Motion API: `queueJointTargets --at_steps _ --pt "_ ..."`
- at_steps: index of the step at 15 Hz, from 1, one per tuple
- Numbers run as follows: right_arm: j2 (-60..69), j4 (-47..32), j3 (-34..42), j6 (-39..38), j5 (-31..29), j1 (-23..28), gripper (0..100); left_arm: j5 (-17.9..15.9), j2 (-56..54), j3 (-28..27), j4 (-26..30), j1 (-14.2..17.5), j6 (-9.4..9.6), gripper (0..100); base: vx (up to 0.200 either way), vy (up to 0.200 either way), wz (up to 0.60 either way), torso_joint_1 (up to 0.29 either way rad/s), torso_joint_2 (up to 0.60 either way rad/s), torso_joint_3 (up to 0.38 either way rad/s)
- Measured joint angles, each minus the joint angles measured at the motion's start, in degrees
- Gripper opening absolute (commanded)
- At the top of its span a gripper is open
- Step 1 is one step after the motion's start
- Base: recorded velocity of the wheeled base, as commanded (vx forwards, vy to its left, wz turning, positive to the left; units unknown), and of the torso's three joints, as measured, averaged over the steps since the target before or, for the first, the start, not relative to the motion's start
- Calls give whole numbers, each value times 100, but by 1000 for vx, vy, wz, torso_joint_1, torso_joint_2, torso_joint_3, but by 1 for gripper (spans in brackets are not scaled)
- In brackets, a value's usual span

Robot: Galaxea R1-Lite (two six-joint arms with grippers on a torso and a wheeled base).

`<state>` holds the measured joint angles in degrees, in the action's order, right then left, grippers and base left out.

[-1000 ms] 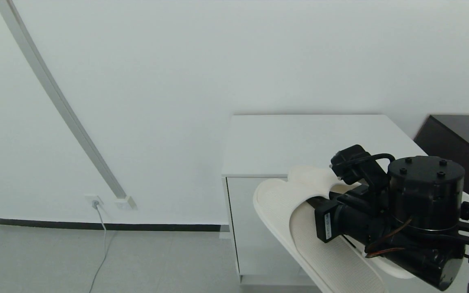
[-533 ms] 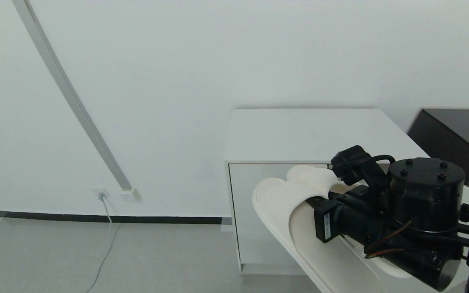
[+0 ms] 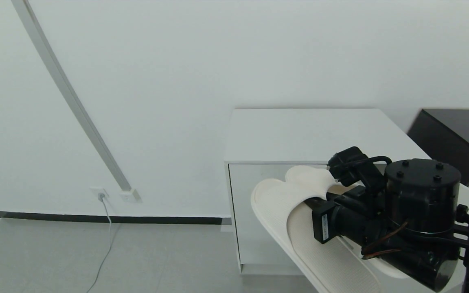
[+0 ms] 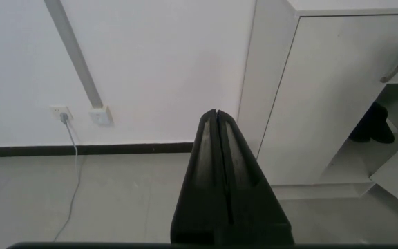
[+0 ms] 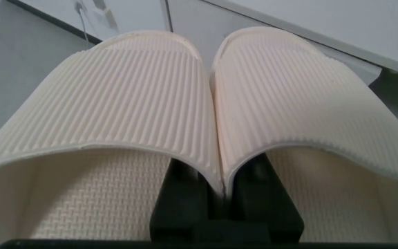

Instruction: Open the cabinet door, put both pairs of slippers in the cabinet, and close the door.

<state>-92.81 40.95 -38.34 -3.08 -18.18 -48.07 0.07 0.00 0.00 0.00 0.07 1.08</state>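
The right gripper [image 5: 224,200] pinches the touching inner edges of a pair of cream slippers [image 3: 273,201], holding them in the air just in front of the white cabinet [image 3: 299,134]. The left gripper [image 4: 217,149], fingers pressed together on nothing, hangs beside the cabinet.

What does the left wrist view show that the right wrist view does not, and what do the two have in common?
Left wrist view, not the right: the left gripper, fingers pressed together and holding nothing; the handle on the white cabinet; and a dark thing on a shelf in its open part. Right wrist view, not the left: the right gripper shut on the cream slippers, pinching their inner edges as they lie side by side. Both: that cabinet and the grey floor.
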Motion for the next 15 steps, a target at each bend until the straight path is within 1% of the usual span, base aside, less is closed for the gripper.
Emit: queueJointTargets --at_steps 4,15 --pt "-9 0 2 2 -2 6 0 0 0 0 0 -2 17 0 0 0 0 0 0 0" --pt "-27 60 24 0 -11 -2 0 -2 0 0 0 -2 15 0 0 -200 0 4 1 1"
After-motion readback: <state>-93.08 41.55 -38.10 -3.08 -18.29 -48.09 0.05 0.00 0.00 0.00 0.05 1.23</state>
